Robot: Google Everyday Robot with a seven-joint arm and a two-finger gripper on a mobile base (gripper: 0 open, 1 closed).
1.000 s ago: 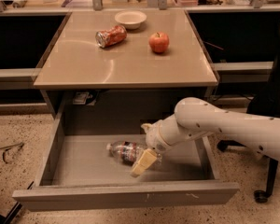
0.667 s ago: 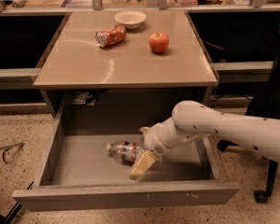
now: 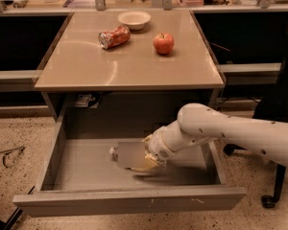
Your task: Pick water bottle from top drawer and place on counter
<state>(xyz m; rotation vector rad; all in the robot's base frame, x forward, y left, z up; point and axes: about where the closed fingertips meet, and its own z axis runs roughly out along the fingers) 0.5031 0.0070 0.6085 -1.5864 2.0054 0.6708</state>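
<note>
In the top drawer [image 3: 129,201], the claw [image 3: 148,163] hides part of the blurred water bottle [image 3: 126,153].

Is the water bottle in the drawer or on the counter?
In the drawer: the water bottle lies on its side inside the top drawer, with the gripper right beside it.

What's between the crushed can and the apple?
Only bare counter, seen in the camera view; the bowl sits farther back. The gripper is down in the drawer, at the bottle.
</note>
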